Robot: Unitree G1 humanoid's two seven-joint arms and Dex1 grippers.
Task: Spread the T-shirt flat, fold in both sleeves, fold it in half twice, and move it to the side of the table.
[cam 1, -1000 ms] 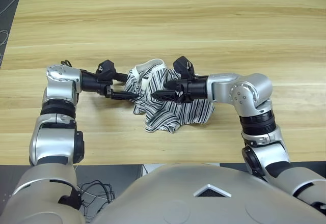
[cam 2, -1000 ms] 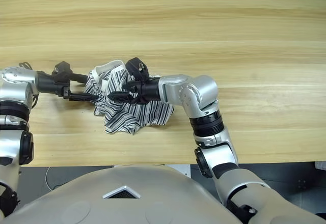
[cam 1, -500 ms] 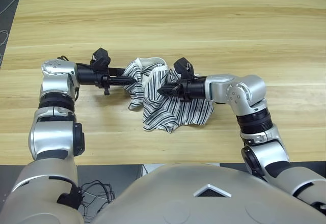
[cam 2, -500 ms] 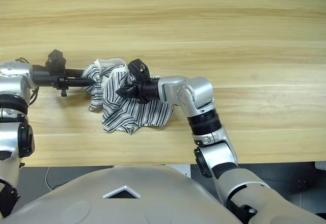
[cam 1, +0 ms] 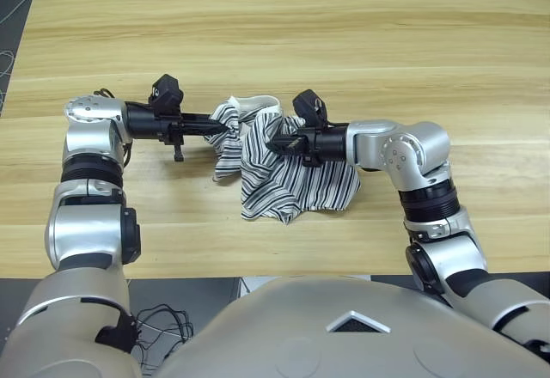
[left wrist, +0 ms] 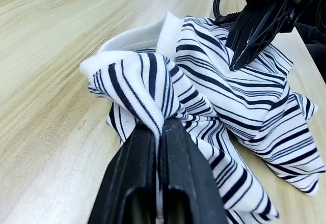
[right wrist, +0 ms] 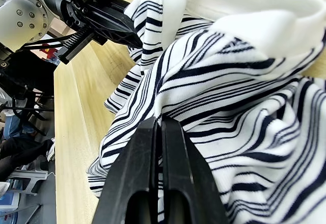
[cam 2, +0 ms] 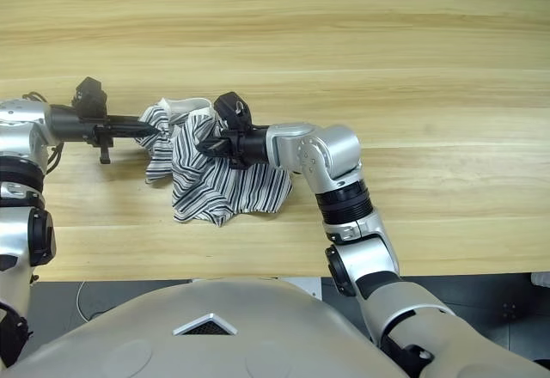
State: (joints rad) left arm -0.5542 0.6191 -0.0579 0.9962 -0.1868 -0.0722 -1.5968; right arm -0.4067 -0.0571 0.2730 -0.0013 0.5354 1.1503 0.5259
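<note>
Clock directions are read on the table from above, with 12 o'clock pointing away from the robot.

The striped T-shirt lies crumpled near the front edge of the table, its loose lower folds hanging toward 6 o'clock.

At the middle of the heap, the right gripper has its fingers closed on a ridge of striped cloth; the right wrist view shows the fabric pinched between them. Over the last second this gripper has shifted slightly toward 12 o'clock.

At 10 o'clock of the heap, the left gripper is likewise clamped on a fold, which the left wrist view shows drawn up between its fingers. It has risen slightly, and has only just closed on the cloth.

Beyond both grippers, at 11 o'clock, sits the white collar.

The two held points have not yet drawn apart, so the bundle has not begun to open. The spreading step does not yet appear to be under way; the shirt is far from flat and no sleeve is yet folded.

As for containers, the table is the only bearing surface, and it carries the T-shirt.
</note>
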